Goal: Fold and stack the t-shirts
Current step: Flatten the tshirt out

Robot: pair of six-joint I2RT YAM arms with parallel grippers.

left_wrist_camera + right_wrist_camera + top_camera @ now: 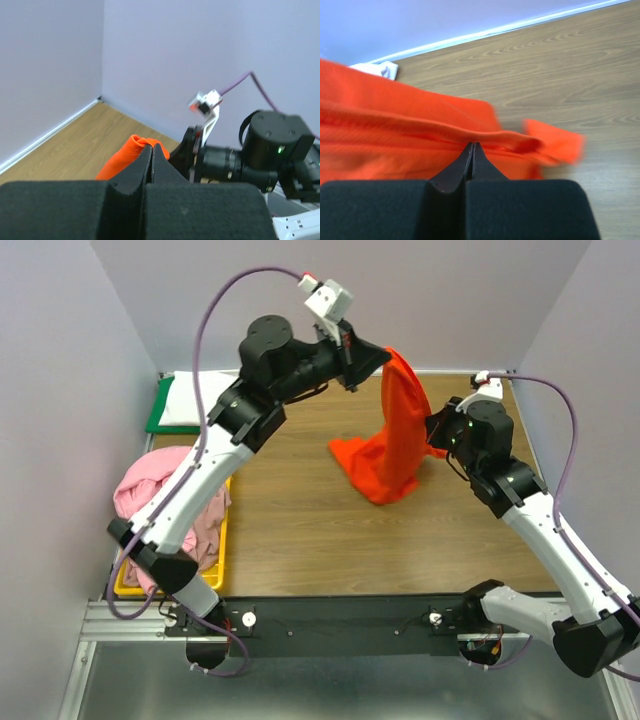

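Note:
The bright orange t-shirt hangs over the middle of the table, its lower part resting on the wood. My left gripper is shut on its top edge, held high; the left wrist view shows a fold of orange cloth pinched at my closed left gripper. My right gripper is shut on the shirt's right side; in the right wrist view the orange shirt bunches over my closed right gripper. A white shirt lies folded at the back left. Light pink and mauve-pink shirts are heaped at the left.
A yellow bin at the left edge holds the pink shirts. A flat green board lies under the white shirt at the back left corner. Walls enclose the table at the back and both sides.

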